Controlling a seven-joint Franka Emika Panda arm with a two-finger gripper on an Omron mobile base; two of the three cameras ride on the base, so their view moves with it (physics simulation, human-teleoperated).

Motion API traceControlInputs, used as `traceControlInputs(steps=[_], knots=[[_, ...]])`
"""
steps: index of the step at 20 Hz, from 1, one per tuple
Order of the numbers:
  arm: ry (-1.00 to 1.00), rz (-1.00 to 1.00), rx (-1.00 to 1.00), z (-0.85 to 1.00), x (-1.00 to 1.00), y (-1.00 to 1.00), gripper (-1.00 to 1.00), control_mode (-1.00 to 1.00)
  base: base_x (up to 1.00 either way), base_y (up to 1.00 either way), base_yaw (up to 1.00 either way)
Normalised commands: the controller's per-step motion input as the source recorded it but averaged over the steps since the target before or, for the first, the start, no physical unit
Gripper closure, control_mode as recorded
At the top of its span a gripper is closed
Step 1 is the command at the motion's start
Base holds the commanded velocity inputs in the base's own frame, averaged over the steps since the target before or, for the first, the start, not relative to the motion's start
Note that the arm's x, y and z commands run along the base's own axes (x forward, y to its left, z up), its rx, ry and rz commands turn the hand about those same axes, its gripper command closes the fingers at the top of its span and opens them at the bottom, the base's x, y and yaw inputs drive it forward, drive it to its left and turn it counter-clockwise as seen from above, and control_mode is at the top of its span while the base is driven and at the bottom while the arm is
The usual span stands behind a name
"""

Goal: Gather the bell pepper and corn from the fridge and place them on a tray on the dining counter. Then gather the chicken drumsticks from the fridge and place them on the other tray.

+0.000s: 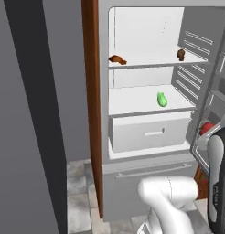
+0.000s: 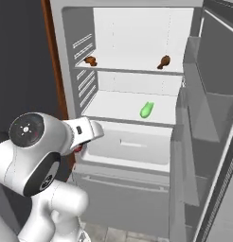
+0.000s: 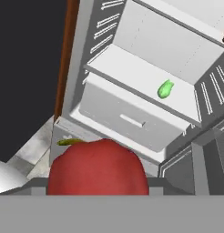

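The fridge (image 1: 104, 114) stands open in front of me. My gripper (image 3: 98, 182) is shut on the red bell pepper (image 3: 98, 166), which sits large between the fingers in the hand view. From the left base view the bell pepper (image 1: 206, 128) peeks out beside my forearm, low and in front of the fridge's right side. The light green corn (image 1: 162, 99) (image 2: 146, 109) (image 3: 165, 89) lies on the middle shelf. Two chicken drumsticks (image 1: 117, 59) (image 1: 180, 54) rest on the upper shelf, one at each end. Trays and dining counter are out of view.
A white drawer (image 1: 150, 132) sits below the corn's shelf. The fridge door (image 2: 208, 118) hangs open on the right with its racks. A reddish-brown wood panel (image 1: 90, 91) borders the fridge's left side. Grey floor tiles (image 1: 80, 201) lie below.
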Motion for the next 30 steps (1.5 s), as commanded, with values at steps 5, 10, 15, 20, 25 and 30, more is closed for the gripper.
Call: traceControlInputs(steps=[5, 10, 15, 20, 25, 30], knots=[[0.0, 0.0, 0.0, 0.0, 0.0, 0.0, 1.0, 1.0, -1.0, 0.04, 0.0], [0.0, 0.0, 0.0, 0.0, 0.0, 0.0, 1.0, 1.0, -1.0, 0.0, 0.0], [0.0, 0.0, 0.0, 0.0, 0.0, 0.0, 1.0, 1.0, -1.0, -0.06, 0.0], [0.0, 0.0, 0.0, 0.0, 0.0, 0.0, 1.0, 1.0, -1.0, -0.09, -0.03], [0.0, 0.0, 0.0, 0.0, 0.0, 0.0, 1.0, 1.0, -1.0, -0.31, -0.33], [0.0, 0.0, 0.0, 0.0, 0.0, 0.0, 1.0, 1.0, -0.94, -0.24, -0.47]])
